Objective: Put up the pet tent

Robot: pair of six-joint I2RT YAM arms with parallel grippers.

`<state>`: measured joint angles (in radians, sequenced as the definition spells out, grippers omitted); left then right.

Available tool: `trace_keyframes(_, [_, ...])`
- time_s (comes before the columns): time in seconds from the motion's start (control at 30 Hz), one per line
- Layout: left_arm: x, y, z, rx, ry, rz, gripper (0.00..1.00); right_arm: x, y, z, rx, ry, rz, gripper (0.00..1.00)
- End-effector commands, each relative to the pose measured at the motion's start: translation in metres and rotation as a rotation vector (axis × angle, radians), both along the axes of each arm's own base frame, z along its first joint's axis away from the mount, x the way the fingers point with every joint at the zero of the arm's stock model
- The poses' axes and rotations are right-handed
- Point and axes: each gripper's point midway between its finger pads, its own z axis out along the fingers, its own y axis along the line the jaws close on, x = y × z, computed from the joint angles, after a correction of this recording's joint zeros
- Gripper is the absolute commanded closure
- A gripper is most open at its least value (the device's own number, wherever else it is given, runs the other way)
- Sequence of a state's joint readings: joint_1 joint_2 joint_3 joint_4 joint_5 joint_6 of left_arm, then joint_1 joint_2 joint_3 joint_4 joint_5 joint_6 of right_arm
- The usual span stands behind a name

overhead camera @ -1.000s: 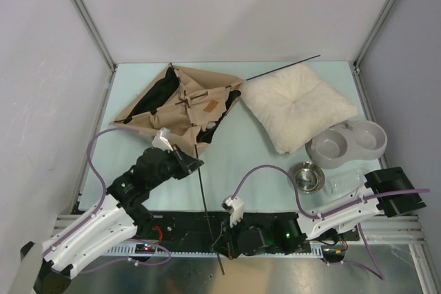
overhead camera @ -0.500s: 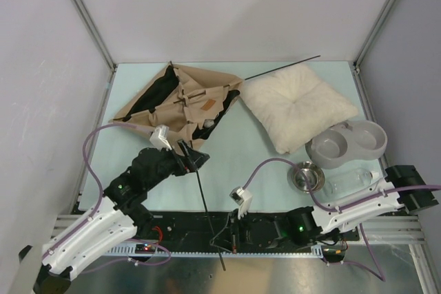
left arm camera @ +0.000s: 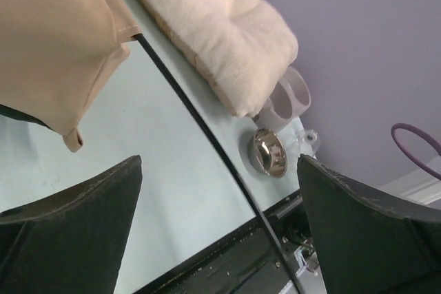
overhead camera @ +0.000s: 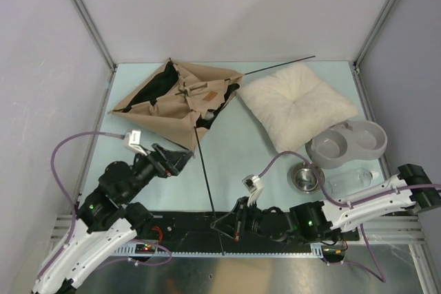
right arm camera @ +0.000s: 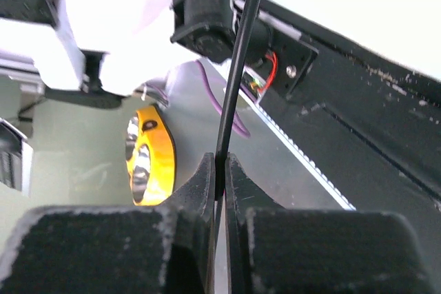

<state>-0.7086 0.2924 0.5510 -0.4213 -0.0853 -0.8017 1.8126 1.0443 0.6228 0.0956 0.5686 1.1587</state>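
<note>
The right gripper (right arm camera: 219, 164), clamped on the thin black pole (overhead camera: 205, 178) at bottom centre, should push gently while the left gripper (left arm camera: 219, 161), fingers spread wide, steadies the collapsed pet tent (overhead camera: 172, 108) at upper left.

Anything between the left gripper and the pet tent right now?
Nothing visible. The left gripper, open, faces the near edge of the pet tent, only bare table between. The black pole passes to its right, pinched by the shut right gripper.
</note>
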Motion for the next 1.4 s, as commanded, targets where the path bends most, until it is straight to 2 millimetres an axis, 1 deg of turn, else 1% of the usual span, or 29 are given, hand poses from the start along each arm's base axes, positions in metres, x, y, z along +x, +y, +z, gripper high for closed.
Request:
trace_keyframes(0.0, [0.0,0.022,0.004,0.041,-0.056,0.078,0.05,0.038,-0.01,0.05,0.154,-0.044,-0.175,1.0])
trace_keyframes(0.03, [0.002,0.024,-0.001,0.048,-0.05,0.09,0.06,0.042,-0.012,0.057,0.172,-0.053,-0.188,1.0])
trace_keyframes(0.13, [0.007,0.024,-0.028,0.093,0.0,0.112,0.13,0.058,-0.017,0.078,0.223,-0.072,-0.222,1.0])
trace_keyframes(0.27, [0.016,0.022,-0.062,0.169,0.076,0.134,0.18,0.073,-0.019,0.101,0.268,-0.087,-0.244,1.0])
trace_keyframes(0.33, [0.02,0.017,-0.073,0.192,0.087,0.132,0.18,0.076,-0.017,0.108,0.28,-0.082,-0.248,1.0])
trace_keyframes(0.37, [0.024,0.013,-0.073,0.188,0.07,0.138,0.19,0.078,-0.017,0.111,0.288,-0.079,-0.251,1.0])
trace_keyframes(0.4, [0.025,0.009,-0.079,0.205,0.059,0.13,0.18,0.078,-0.015,0.115,0.297,-0.076,-0.252,1.0])
trace_keyframes(0.53, [0.039,0.003,-0.081,0.273,-0.042,0.172,0.13,0.08,-0.009,0.122,0.315,-0.055,-0.259,1.0])
trace_keyframes(0.67, [0.05,0.0,-0.075,0.32,-0.162,0.22,0.09,0.08,-0.006,0.126,0.333,-0.03,-0.266,1.0])
trace_keyframes(0.7, [0.053,0.0,-0.072,0.317,-0.188,0.234,0.09,0.08,-0.006,0.127,0.336,-0.025,-0.266,1.0])
trace_keyframes(0.8, [0.06,0.004,-0.07,0.351,-0.246,0.267,0.09,0.081,-0.007,0.129,0.344,-0.012,-0.274,1.0])
trace_keyframes(0.9, [0.064,0.003,-0.063,0.357,-0.309,0.279,0.09,0.082,-0.009,0.133,0.353,-0.003,-0.281,1.0])
trace_keyframes(1.0, [0.069,0.002,-0.062,0.387,-0.35,0.285,0.09,0.083,-0.01,0.135,0.361,-0.001,-0.286,1.0])
trace_keyframes(1.07, [0.072,-0.001,-0.062,0.399,-0.361,0.286,0.1,0.083,-0.01,0.136,0.364,-0.001,-0.285,1.0])
trace_keyframes(1.17, [0.078,-0.005,-0.069,0.393,-0.343,0.29,0.14,0.081,-0.009,0.138,0.373,0.001,-0.277,1.0])
trace_keyframes(1.3, [0.089,-0.013,-0.079,0.36,-0.308,0.266,0.23,0.079,-0.009,0.14,0.379,0.002,-0.262,1.0])
trace_keyframes(1.37, [0.094,-0.016,-0.078,0.348,-0.307,0.265,0.25,0.078,-0.009,0.14,0.38,0.006,-0.259,1.0])
